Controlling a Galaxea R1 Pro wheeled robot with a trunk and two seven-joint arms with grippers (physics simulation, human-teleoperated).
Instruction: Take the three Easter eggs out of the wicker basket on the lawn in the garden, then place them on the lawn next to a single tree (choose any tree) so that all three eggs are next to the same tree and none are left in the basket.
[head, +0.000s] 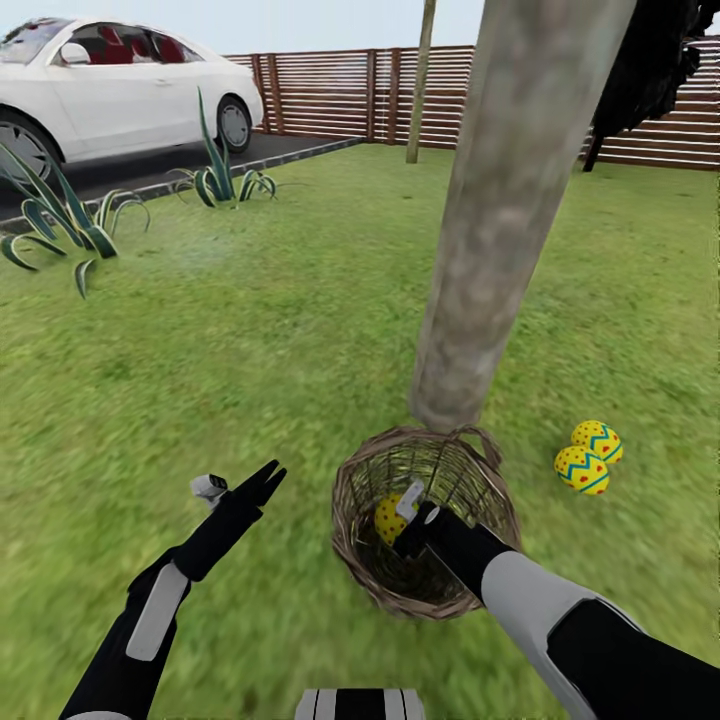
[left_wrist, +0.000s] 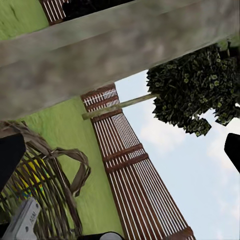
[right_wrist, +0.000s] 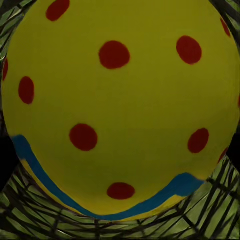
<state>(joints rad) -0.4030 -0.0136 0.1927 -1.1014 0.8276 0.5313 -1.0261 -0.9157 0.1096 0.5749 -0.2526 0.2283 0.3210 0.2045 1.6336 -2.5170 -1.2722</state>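
**One egg left, and the right arm was on it**

One egg (head: 388, 518) remained inside the wicker basket (head: 350, 520), lying against its left inner wall, and the right gripper (head: 409, 530) was down in the basket right beside it, the egg just to the claw's left and a touch farther off. Clearly the right arm was nearer; the left gripper (head: 262, 484) hovered over the lawn (head: 250, 330) well left of the basket, fingers spread and carrying nothing.

Up close, the right wrist camera had that egg (right_wrist: 120, 105) dead ahead, yellow with red dots and a blue band low on its shell, woven twigs behind. Its long axis I couldn't call from so close. Dark finger edges sat at either side of it, but whether they were pressing the shell or merely bracketing it, I couldn't tell.

Farther out, the head camera gave what the wrist did not: two eggs (head: 589, 456) already lay touching on the grass, right of the tree (head: 500, 230), whose trunk rose just behind the basket.
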